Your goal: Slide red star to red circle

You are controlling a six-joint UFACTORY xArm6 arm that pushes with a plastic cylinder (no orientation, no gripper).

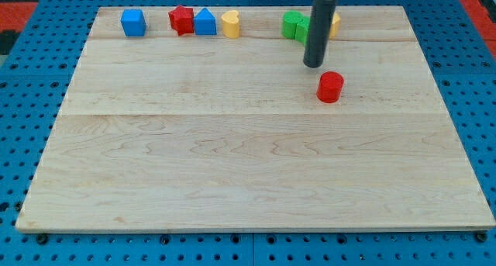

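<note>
The red star sits near the board's top edge, left of centre, touching a blue house-shaped block on its right. The red circle stands alone, right of centre in the upper half of the board. My tip is just up and left of the red circle, a small gap from it, and far to the right of the red star. The rod rises from the tip to the view's top.
A blue cube stands at top left. A yellow heart is right of the blue house-shaped block. A green block and a yellow block sit behind the rod, partly hidden. The wooden board lies on a blue pegboard.
</note>
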